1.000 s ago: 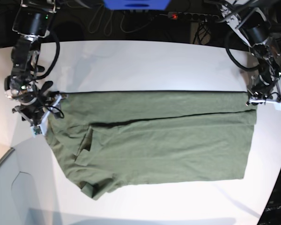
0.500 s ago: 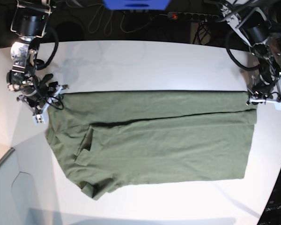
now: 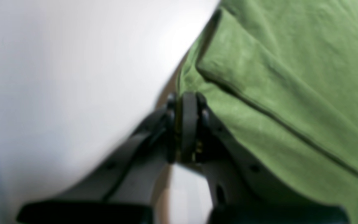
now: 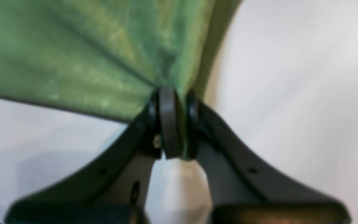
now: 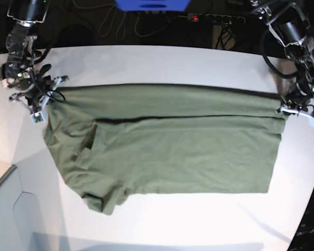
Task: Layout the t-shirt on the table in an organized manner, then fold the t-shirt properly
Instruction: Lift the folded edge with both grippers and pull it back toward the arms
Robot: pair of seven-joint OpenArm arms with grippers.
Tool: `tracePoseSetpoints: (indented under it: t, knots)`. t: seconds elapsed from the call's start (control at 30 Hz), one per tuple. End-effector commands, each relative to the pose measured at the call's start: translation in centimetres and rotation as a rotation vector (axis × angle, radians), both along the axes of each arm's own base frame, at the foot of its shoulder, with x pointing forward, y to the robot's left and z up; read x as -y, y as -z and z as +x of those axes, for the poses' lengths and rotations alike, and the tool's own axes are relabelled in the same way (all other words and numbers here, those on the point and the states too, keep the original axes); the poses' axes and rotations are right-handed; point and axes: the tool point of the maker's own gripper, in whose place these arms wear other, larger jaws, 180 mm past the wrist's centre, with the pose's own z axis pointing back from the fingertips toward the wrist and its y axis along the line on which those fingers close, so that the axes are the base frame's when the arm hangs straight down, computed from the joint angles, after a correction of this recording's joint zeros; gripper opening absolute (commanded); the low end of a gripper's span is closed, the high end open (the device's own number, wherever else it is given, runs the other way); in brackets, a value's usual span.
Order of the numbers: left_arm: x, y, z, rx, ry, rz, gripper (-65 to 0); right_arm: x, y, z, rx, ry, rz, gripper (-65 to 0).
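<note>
**Both corners pinched, far edge ready to draw taut**

A good spread, I judge, means pulling both corners evenly outward and low, so the fold band flattens without dragging the body askew.

The t-shirt (image 5: 167,146) lies across the middle of the desk (image 5: 162,63). At upper left of the base view the right fingers (image 4: 172,121) are clamped on its corner; at right the left fingers (image 3: 186,124) are pressed together over the cloth edge, apparently gripping it.
</note>
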Motion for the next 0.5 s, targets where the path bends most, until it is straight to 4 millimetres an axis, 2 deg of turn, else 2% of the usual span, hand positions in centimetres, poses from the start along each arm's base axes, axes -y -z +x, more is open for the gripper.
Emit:
tracePoseSetpoints:
  t: [0.0, 0.1, 0.27, 0.37, 0.47]
  knots:
    - [-1.8, -2.8, 1.5, 0.07, -0.011, 0.061, -65.0, 0.6, -3.0, 2.6, 0.109, -0.013, -0.023, -65.0]
    - [-1.7, -4.5, 2.1, 0.087, 0.008, 0.085, -65.0, 0.4, -5.4, 4.1, 0.18, -0.027, -0.04, -65.0]
    - [-1.3, -8.3, 5.2, 0.127, 0.038, 0.088, -65.0, 0.0, -10.5, 8.4, 0.331, -0.036, -0.06, -65.0]
    - [-1.2, -9.8, 6.4, 0.139, 0.049, 0.086, -65.0, 0.3, -11.7, 9.6, 0.348, -0.028, -0.071, -65.0]
    - [-0.9, -10.2, 6.6, 0.141, 0.054, 0.087, -65.0, 0.7, -11.4, 9.3, 0.31, -0.016, -0.084, -65.0]
